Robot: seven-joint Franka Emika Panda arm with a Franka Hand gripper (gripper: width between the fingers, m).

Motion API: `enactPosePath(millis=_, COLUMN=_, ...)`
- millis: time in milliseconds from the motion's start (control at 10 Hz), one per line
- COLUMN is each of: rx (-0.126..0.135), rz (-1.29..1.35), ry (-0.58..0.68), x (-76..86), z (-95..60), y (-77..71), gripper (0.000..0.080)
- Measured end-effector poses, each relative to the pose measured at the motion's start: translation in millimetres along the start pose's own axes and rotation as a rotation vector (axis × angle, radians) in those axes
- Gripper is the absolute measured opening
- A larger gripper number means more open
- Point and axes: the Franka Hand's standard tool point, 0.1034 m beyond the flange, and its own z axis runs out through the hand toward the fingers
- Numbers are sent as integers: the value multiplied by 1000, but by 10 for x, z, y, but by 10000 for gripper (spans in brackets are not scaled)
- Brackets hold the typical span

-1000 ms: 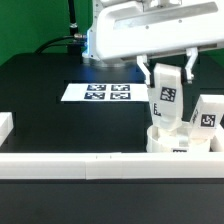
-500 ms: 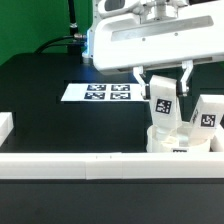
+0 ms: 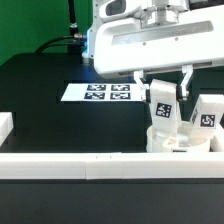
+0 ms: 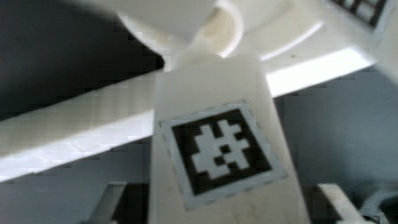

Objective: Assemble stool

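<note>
- A long white rail (image 3: 90, 163) lies nearest the exterior camera.
- Behind it, the round seat (image 3: 183, 140) carries 2 leg blocks.
- The gripper (image 3: 163, 80) clasps 1 upright leg block (image 3: 163, 103) (tag facing out), its foot at the seat.
- The marker board (image 3: 98, 93) lies farther back.

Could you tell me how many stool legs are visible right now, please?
2: one leg stands upright on the seat between the gripper's fingers; another leg stands on the seat toward the exterior view's right. More may be hidden.
</note>
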Motion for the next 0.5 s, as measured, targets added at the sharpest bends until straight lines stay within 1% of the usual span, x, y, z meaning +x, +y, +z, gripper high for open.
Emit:
enactPosePath(millis=100, rx=5, rz=-6, ry=-4, x=-25, z=-2, y=-49, gripper=324)
enactPosePath(millis=200, rx=5, rz=-7, ry=-4, x=-26, z=-8, y=-56, gripper=324)
enactPosePath(millis=500, rx=3, rz=-7, ry=-3, x=-21, z=-9, y=-35, gripper=324)
